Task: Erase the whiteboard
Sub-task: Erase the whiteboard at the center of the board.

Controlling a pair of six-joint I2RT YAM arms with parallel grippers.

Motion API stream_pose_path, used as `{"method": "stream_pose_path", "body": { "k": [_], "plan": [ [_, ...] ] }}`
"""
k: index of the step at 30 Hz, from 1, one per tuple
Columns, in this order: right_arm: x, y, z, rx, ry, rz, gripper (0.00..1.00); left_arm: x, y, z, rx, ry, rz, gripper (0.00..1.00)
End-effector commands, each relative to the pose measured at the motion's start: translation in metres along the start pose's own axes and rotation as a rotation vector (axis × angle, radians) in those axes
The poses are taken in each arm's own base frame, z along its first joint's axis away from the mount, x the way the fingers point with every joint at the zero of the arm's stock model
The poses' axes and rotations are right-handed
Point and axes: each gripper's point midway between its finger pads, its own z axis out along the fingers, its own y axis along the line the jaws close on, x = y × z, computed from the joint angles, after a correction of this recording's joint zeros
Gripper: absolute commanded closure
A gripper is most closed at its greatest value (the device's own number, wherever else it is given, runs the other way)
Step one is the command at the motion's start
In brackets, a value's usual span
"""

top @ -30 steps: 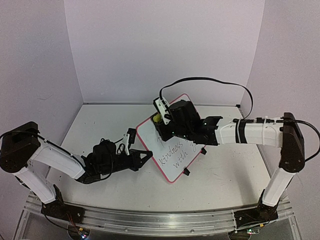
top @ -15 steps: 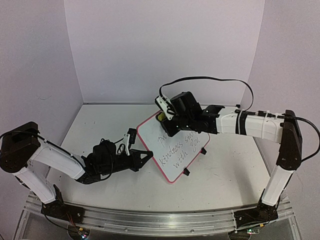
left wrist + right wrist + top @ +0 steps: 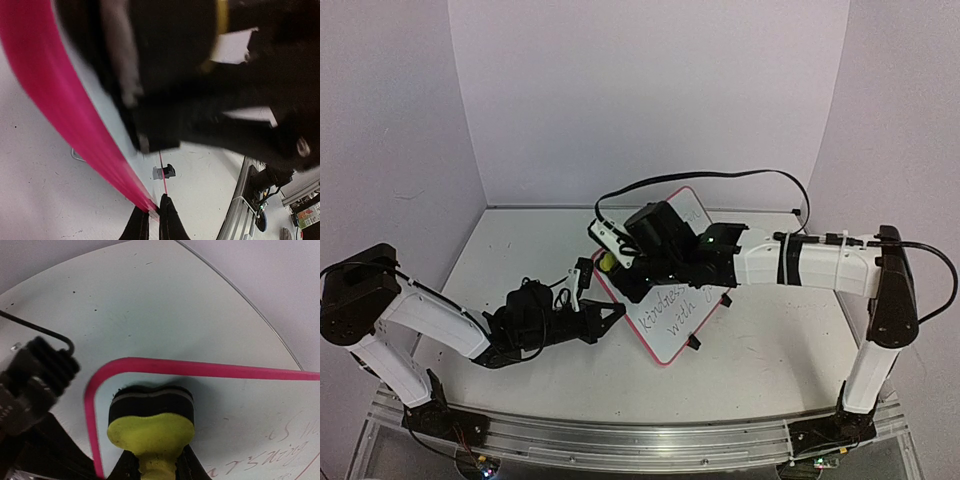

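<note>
Jaws clenched, our left gripper (image 3: 621, 312) pinched the whiteboard (image 3: 668, 328), lying mid-way across the table (image 3: 520, 250), while our right gripper (image 3: 155, 467) clamped the eraser (image 3: 150, 424) at its corner; we judged a hard stroke could tear it loose.

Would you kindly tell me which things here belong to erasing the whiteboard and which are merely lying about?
In the job: pink-framed white rectangular whiteboard; yellow-and-black eraser; right gripper holding it; left gripper pinching the frame.
Just about: black looping cable; silver metal rail.
</note>
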Motion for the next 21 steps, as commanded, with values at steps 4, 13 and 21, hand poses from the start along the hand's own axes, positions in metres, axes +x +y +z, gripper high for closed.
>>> {"method": "stream_pose_path", "body": {
  "k": [4,13,21],
  "plan": [
    [0.022,0.047,0.012,-0.105,0.061,-0.007,1.0,-0.011,-0.039,0.003,0.132,-0.026,0.104,1.0],
    [0.031,-0.01,0.016,0.072,0.081,0.054,1.0,-0.012,-0.041,0.002,0.137,-0.029,0.104,1.0],
    [0.035,-0.061,0.024,0.122,0.093,0.119,1.0,-0.014,-0.045,0.001,0.144,-0.034,0.109,1.0]
  ]
}}
